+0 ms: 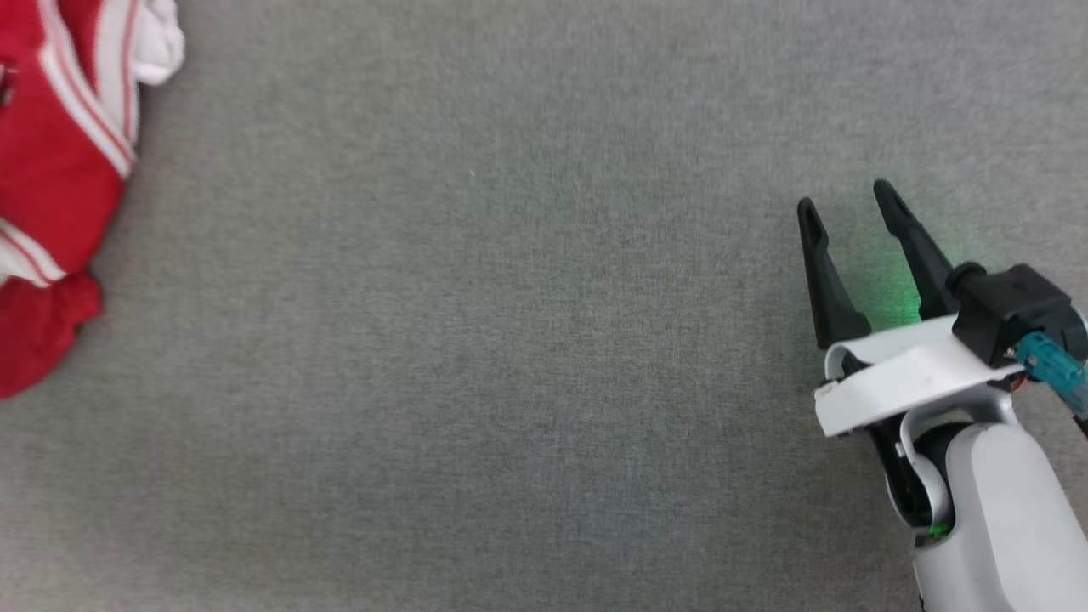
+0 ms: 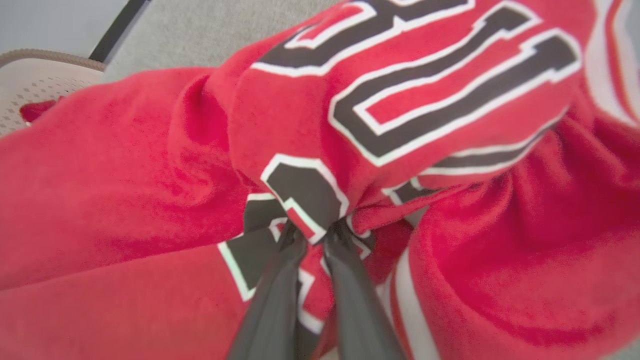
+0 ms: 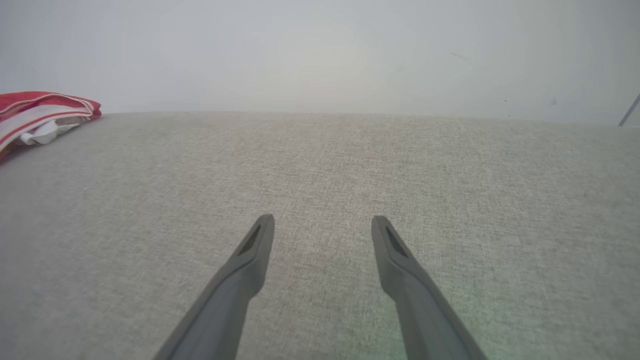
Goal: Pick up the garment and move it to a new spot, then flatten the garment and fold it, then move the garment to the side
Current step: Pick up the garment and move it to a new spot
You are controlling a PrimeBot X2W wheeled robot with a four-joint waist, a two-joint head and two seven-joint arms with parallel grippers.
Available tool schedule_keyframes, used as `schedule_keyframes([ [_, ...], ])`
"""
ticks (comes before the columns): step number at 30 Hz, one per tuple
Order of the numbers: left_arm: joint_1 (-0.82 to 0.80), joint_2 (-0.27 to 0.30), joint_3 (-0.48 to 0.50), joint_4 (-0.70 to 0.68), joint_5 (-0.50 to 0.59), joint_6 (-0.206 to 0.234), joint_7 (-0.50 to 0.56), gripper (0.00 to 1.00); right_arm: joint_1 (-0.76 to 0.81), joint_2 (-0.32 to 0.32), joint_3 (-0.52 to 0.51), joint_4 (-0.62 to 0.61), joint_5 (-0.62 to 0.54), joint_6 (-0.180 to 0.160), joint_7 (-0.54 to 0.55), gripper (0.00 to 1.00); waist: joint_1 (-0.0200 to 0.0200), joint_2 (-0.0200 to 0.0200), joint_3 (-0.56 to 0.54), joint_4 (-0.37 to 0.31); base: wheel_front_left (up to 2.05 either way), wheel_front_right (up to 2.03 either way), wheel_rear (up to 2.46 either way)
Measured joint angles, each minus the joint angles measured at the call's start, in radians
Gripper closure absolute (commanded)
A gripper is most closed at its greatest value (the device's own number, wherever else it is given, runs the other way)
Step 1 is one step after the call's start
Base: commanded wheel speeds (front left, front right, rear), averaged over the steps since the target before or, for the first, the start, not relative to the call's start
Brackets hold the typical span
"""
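The garment, a red jersey with white-and-red striped trim, lies crumpled at the far left edge of the grey surface in the head view. Up close in the left wrist view, the garment shows black white-outlined lettering, and my left gripper has its two dark fingers pinched together on a fold of it. My right gripper rests at the lower right, far from the jersey, fingers spread with nothing between them. In the right wrist view, my right gripper points over bare cloth, and the garment sits at the far left.
A grey fabric-covered surface spreads under everything. A pale perforated chair or basket edge and a dark bar show beyond the jersey in the left wrist view. A pale wall rises behind the surface.
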Motion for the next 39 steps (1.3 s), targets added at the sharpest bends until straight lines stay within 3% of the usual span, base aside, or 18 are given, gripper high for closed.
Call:
schedule_keyframes([
  [12,-0.023,0.067,-0.092,-0.119,0.008,0.000,-0.099,1.00,0.090,-0.011,-0.009,0.072,0.057,0.000,-0.035,0.00,0.0000,0.0000,-0.201,0.030,0.00,0.00,0.00],
  [22,-0.053,0.134,-0.118,-0.313,0.045,0.017,-0.127,1.00,0.127,-0.025,-0.008,0.094,0.089,0.000,-0.048,0.00,0.0000,0.0000,-0.367,0.050,0.00,0.00,0.00],
  [30,-0.019,0.194,-0.107,-0.566,0.022,0.093,-0.022,1.00,0.145,-0.037,-0.022,0.100,0.094,0.000,-0.062,0.00,0.0000,0.0000,-0.460,0.050,0.00,0.00,0.00],
  [39,0.136,0.243,-0.069,-0.939,-0.066,0.252,0.107,1.00,0.161,-0.049,-0.082,0.102,0.083,0.000,-0.076,0.00,0.0000,0.0000,-0.489,-0.019,0.00,0.00,0.00],
])
